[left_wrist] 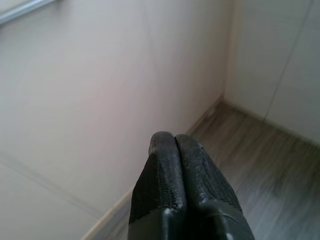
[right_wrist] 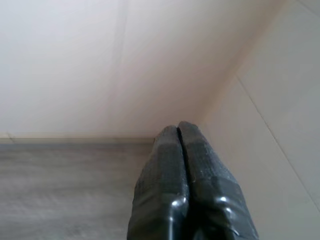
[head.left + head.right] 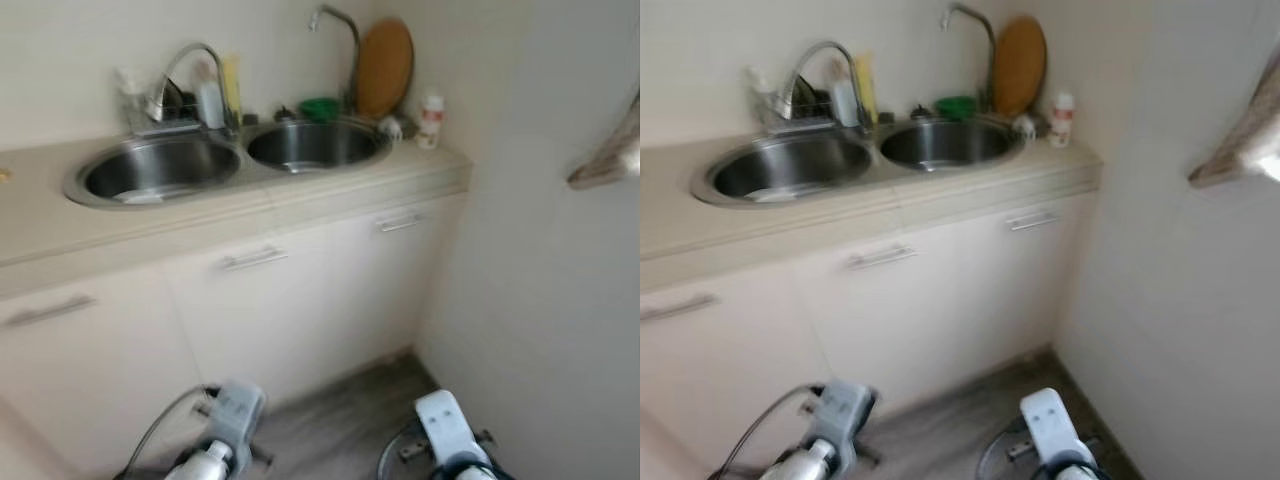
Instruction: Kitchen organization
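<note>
The left gripper (image 1: pixel 174 142) was pressed fully closed, its two black fingers (image 1: pixel 160 175) meeting along their length with nothing between them, and it pointed toward the cream cabinet front (image 1: pixel 100 100) near the grey wood floor (image 1: pixel 260 165). The right gripper (image 2: pixel 178 131) was likewise closed tight on nothing, aimed at the corner where the cabinet base met the tiled side wall (image 2: pixel 280 100). Both silver arms hung low by the floor, the left arm (image 3: pixel 225 430) before the cabinet doors and the right arm (image 3: pixel 445 430) nearer the wall. Above them the beige worktop (image 3: pixel 40 215) carried a double steel sink (image 3: pixel 160 168), its second bowl (image 3: pixel 315 145) toward the right end. Along the worktop's back edge stood a curved tap (image 3: pixel 190 70), some bottles (image 3: pixel 212 95), a green item (image 3: pixel 320 108) and a round wooden board (image 3: pixel 385 68) leaning in the back right corner, with a small white bottle (image 3: pixel 431 120) just beside it at the right edge.
</note>
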